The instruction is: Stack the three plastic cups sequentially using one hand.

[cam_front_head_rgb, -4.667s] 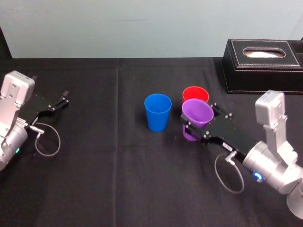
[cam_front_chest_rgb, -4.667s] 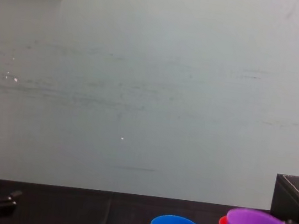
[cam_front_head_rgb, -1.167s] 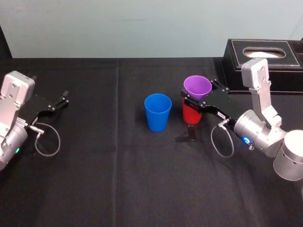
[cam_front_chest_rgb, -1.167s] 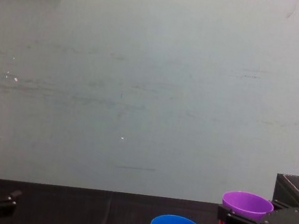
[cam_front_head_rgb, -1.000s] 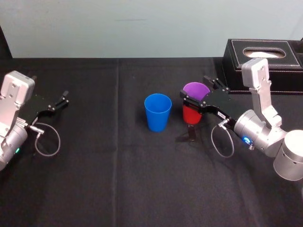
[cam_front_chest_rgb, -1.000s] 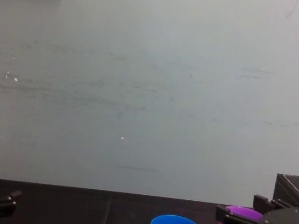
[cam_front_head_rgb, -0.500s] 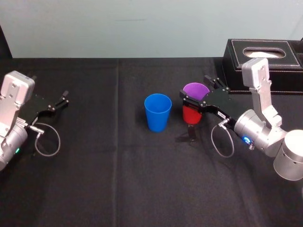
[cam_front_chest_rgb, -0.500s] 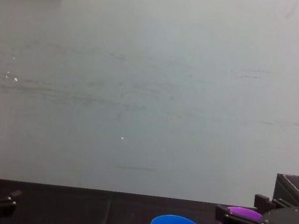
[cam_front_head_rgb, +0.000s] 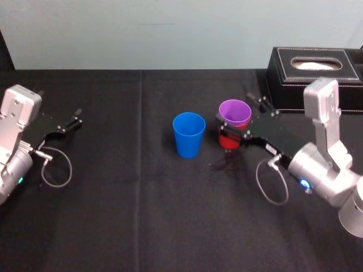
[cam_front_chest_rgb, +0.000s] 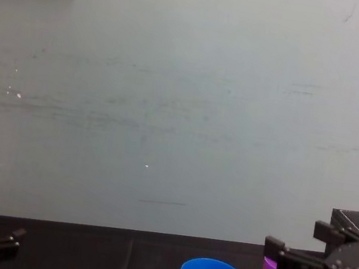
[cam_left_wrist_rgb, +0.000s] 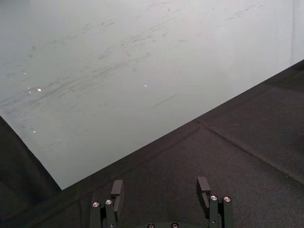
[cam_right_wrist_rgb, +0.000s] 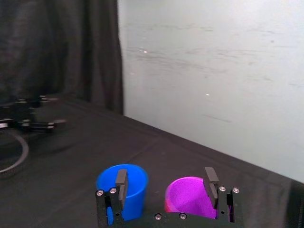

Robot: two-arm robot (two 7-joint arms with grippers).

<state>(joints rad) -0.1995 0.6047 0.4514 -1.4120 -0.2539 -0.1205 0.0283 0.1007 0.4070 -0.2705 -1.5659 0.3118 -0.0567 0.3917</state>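
Purple cup [cam_front_head_rgb: 235, 111] sits nested in red cup [cam_front_head_rgb: 228, 141], right of centre on the desk [cam_front_head_rgb: 142, 215]: first stacking done. Blue cup [cam_front_head_rgb: 188, 135] stands just beside them, unstacked. Right gripper [cam_right_wrist_rgb: 165, 176] has its fingers spread around the pair, gripping nothing. Left gripper [cam_left_wrist_rgb: 161, 186] is parked at the desk's left, fingers parted.

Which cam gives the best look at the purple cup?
Head view: the purple cup shows its rim from above, nested in the red cup, between the open right pincer's fingers. Right wrist view shows its inside; chest view catches a thin rim strip behind the pincer. The left pincer sits parked far left.
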